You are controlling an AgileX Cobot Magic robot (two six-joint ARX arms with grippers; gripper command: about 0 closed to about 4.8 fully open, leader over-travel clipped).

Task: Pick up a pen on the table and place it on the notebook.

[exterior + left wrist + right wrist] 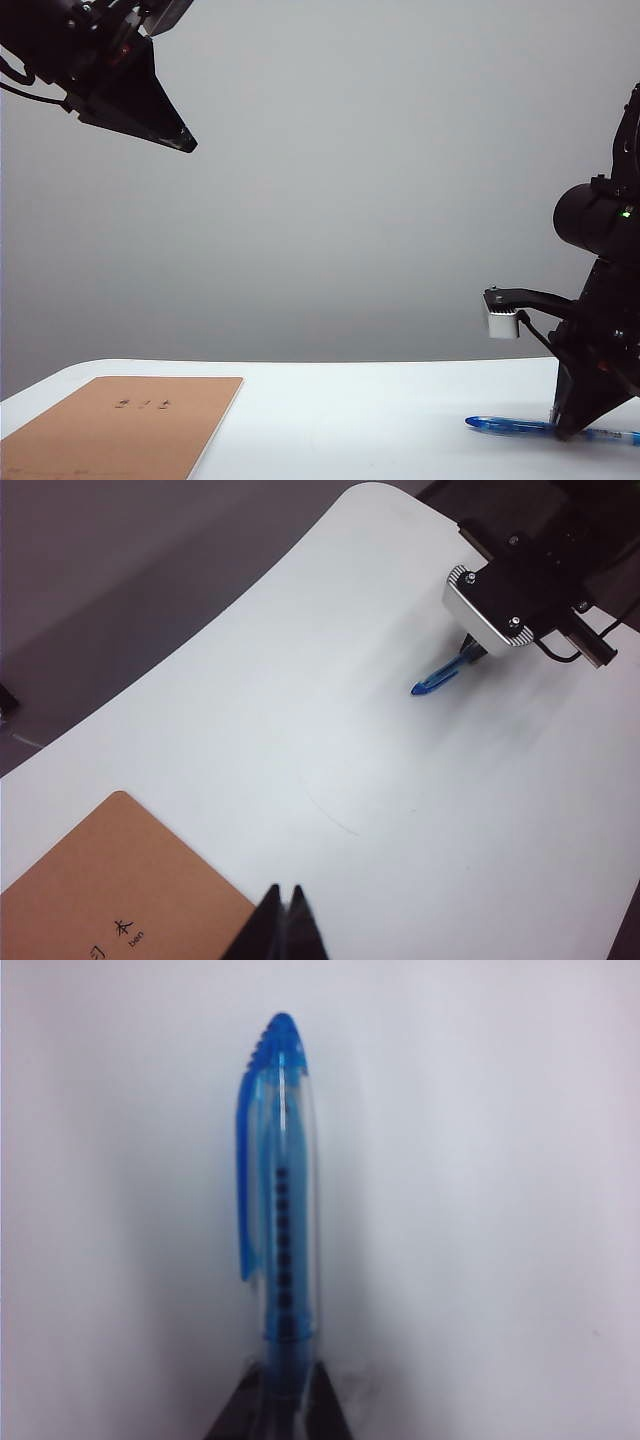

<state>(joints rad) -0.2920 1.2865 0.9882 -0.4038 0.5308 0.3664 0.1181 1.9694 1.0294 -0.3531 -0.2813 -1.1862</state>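
The translucent blue pen (505, 425) lies flat on the white table (380, 410) at the right. My right gripper (567, 430) is down on it, its two dark fingers shut on the barrel of the pen (282, 1210); the clip end points away from my right gripper (284, 1385). From the left wrist, the pen (438, 678) sticks out below the right arm's camera housing. The tan notebook (120, 425) lies flat at the left front. My left gripper (183, 140) hangs high above the notebook (110, 890), and that left gripper (283, 892) is shut and empty.
The table's rounded far corner (375, 492) and curved edge lie beyond the pen. The right arm's white-and-black wrist camera (502, 318) juts out above the pen. A bare white surface separates notebook and pen.
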